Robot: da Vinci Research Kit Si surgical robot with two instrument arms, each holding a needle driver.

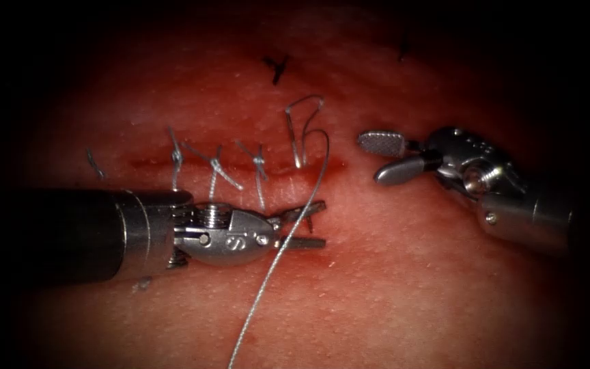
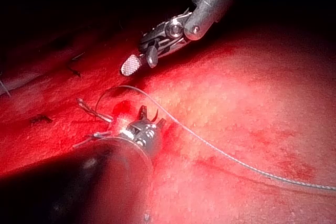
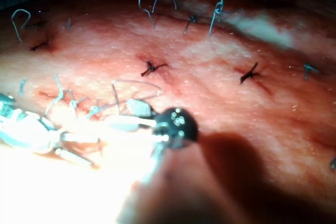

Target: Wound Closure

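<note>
Two claws work over the tissue [image 1: 404,294], and neither holds anything. From where I stand, the left claw [image 1: 303,224] comes in low from the left, its thin jaws spread a little apart and lying just below the right end of the cut [image 1: 240,167]. A single letter "S" is stamped on the metal body behind its jaws; I can read no other writing. In the left wrist view the same left claw [image 2: 148,115] shows its two tips parted, with a thin, dark curved piece between them.

The right claw [image 1: 389,158] sits to the right of the cut, jaws wide apart: the upper jaw shows its cross-hatched gripping face, the lower one is smooth and rounded. It is empty and hangs clear of the thread [image 1: 278,263]. In the left wrist view the right claw [image 2: 140,61] hovers above the tissue with that textured pad turned outward.

The thread rises in a loop near the right end of the cut, arcs over, crosses the left claw's jaws and runs down toward the near edge of the endoscope view. Along the cut stand several tied stitches [image 1: 218,167] with short cut ends sticking up. Red fluid [image 1: 336,167] stains the tissue around the cut. I cannot pick out the needle with certainty.
</note>
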